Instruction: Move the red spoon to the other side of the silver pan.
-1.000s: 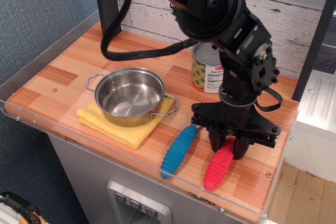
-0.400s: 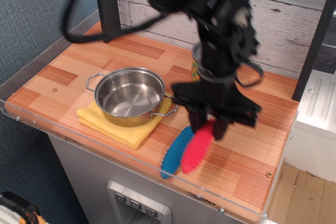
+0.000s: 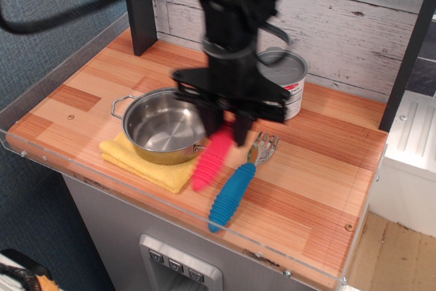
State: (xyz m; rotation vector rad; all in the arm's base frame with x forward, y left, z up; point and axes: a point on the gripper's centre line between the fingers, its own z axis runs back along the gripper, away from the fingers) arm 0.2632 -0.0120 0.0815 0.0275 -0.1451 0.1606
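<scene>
silver pan (image 3: 165,126): round, low straight walls, polished steel, wire loop handles at either side, empty; sits on a yellow cloth (image 3: 146,163), soft and folded, near the left front of the wooden counter (image 3: 320,195).

red spoon (image 3: 212,159): thick ribbed red handle hanging down over the pan's right rim and the cloth's edge, lifted off the counter; its bowl is hidden inside the tool.

gripper (image 3: 225,129): black, blurred with motion, fingers clenched on the upper end of the red spoon, positioned above the pan's right side.

blue-handled fork (image 3: 238,185): ribbed blue handle, silver tines, lying flat on the counter just right of the spoon.

tin can (image 3: 281,83): printed label, grey lid, upright near the plank back wall, partly behind the arm.

progress, as judged: pick-up done, spoon airborne and roughly at the pan's right edge; crossing over the pan, lowering on the bare counter to its left and letting go are left.
</scene>
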